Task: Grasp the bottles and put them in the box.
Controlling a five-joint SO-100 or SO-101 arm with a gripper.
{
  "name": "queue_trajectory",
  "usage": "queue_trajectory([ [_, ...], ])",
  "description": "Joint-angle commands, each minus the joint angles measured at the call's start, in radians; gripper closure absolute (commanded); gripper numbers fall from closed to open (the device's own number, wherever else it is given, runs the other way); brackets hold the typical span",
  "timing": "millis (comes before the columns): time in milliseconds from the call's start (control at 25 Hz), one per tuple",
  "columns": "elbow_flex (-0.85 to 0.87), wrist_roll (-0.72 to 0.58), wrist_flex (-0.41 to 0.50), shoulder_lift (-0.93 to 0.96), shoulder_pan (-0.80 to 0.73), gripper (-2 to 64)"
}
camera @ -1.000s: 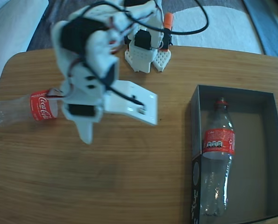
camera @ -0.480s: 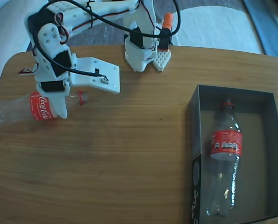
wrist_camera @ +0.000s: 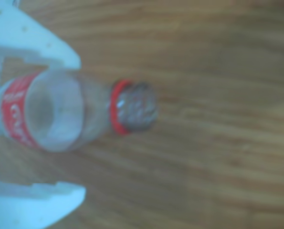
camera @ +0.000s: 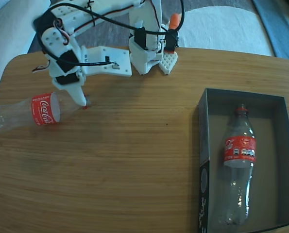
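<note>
The gripper [wrist_camera: 75, 124] is standing part open, its two white fingers [wrist_camera: 34, 47] reaching in from the left edge of the wrist view and straddling the small bottle [wrist_camera: 60, 114] without pinching it; nothing is being held. In the fixed view the gripper [camera: 81, 97] is sitting at the upper left of the frame, over the neck end of that bottle [camera: 25, 112], which is lying on its side with its mouth pointing right.

The big bottle [camera: 237, 167] is already lying in the box [camera: 202, 141] at the right of the frame, so the second pick looks to be the step in hand. Next the jaws need closing on the shoulder or neck, which may roll.

The bottle is lying close to the table [camera: 134, 170] left edge, so a nudge leftward is risky. Between it and the box the wood is bare, giving open room for the carry, and beside the big bottle the box floor is looking free.
</note>
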Motion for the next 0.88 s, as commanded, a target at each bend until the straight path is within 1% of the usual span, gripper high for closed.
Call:
queue_trajectory([
  [0,0.025,-0.005,0.054,0.077,0.005,33.1],
  [280,0.091,-0.005,0.046,0.083,0.034,32.3],
  [480,0.132,-0.005,-0.055,0.072,0.061,31.8],
  [520,0.133,-0.005,-0.072,0.071,0.066,29.9],
  [560,0.133,-0.005,-0.083,0.071,0.072,26.4],
  [680,0.132,-0.005,-0.124,0.071,0.077,13.1],
  [720,0.132,-0.005,-0.133,0.071,0.077,10.4],
  [760,0.132,-0.006,-0.146,0.069,0.077,8.5],
  [840,0.133,-0.012,-0.181,0.055,0.077,7.8],
])
